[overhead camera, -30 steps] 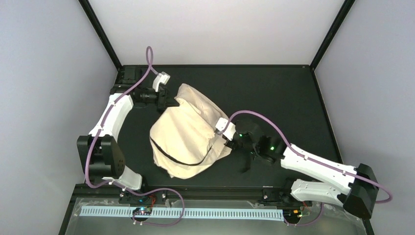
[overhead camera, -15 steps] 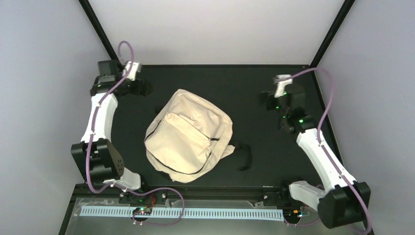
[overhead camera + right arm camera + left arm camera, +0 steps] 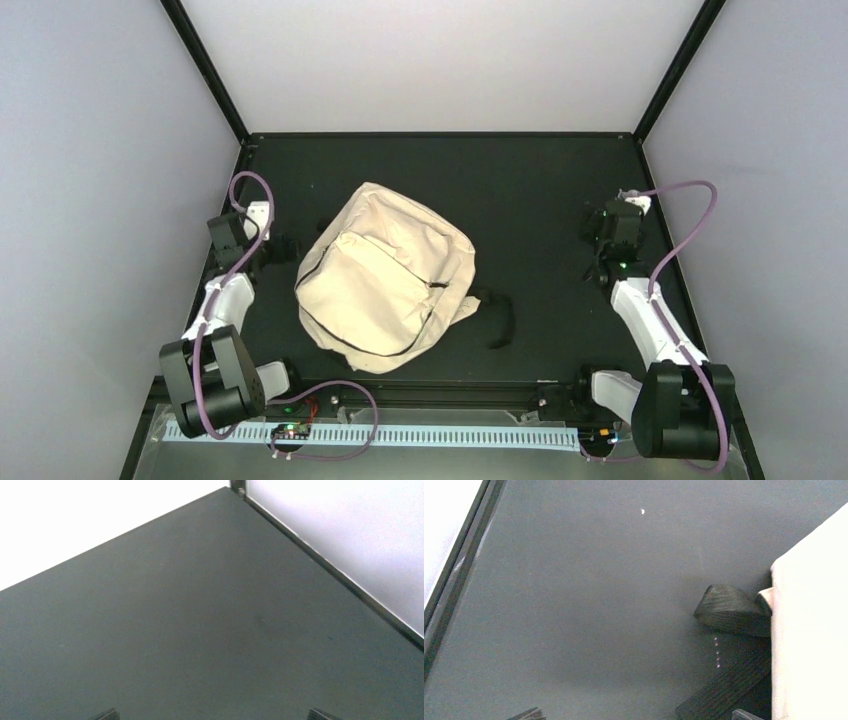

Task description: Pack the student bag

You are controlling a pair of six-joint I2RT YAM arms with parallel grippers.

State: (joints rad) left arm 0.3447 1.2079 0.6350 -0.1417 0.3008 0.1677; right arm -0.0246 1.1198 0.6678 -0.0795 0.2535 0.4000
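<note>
The student bag (image 3: 385,285), a cream fabric backpack with a dark zipper and front pocket, lies flat in the middle of the black table, nothing touching it. My left gripper (image 3: 262,243) hovers to the left of it, open and empty. In the left wrist view the bag's cream edge (image 3: 809,630) fills the right side, with a black strap loop (image 3: 729,611) beside it, and only the gripper's (image 3: 636,715) fingertips (image 3: 529,714) show. My right gripper (image 3: 603,240) hangs far to the right, open and empty. Its (image 3: 212,715) wrist view shows bare table.
A black strap (image 3: 500,320) trails from the bag's right side onto the table (image 3: 540,180). Another strap (image 3: 729,690) lies near the left gripper. Black frame posts and pale walls border the table; its far right corner (image 3: 239,490) shows in the right wrist view.
Both grippers have let go of the bag, opened and drawn back to the table's sides. The bag has settled flat in the middle.
</note>
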